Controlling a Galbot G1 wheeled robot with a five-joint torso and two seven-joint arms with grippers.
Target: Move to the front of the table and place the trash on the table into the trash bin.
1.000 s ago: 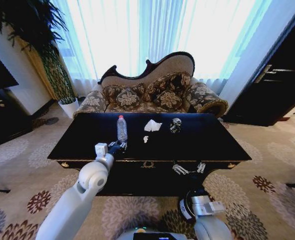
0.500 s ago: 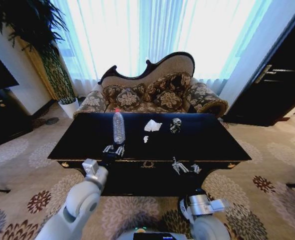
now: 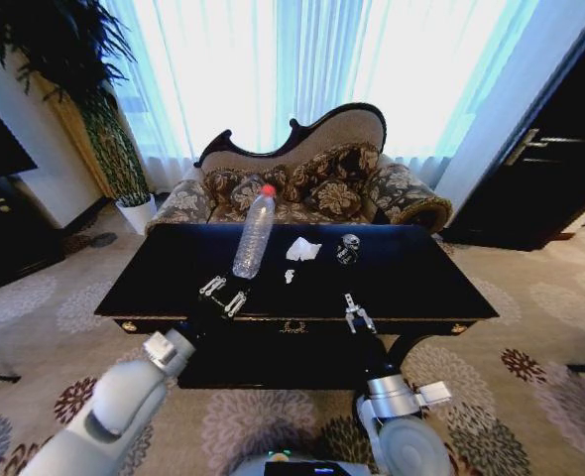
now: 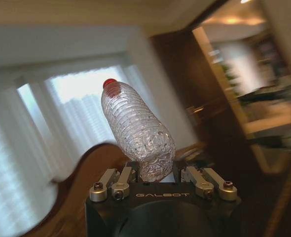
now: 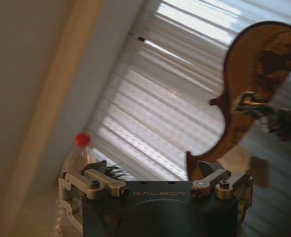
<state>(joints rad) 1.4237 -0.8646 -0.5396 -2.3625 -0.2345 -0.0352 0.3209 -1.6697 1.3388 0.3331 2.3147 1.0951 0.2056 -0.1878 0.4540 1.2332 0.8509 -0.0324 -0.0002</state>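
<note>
Behind the table stands a patterned sofa. My left gripper, clamped on the bottle, has lifted it off the tabletop's near left part, where it stood a second ago. Tissue and wrapper remain near the far edge. My right gripper hovers wide open at the front edge.

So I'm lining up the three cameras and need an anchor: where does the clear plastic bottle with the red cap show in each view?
Head view: the bottle tilts above the table, its base in the left gripper.
Left wrist view: bottle centre frame, cap up, base between the fingers.
Right wrist view: bottle at the edge beside the right gripper, partly hidden.
Shared landmark: the sofa's carved dark wooden back.
</note>
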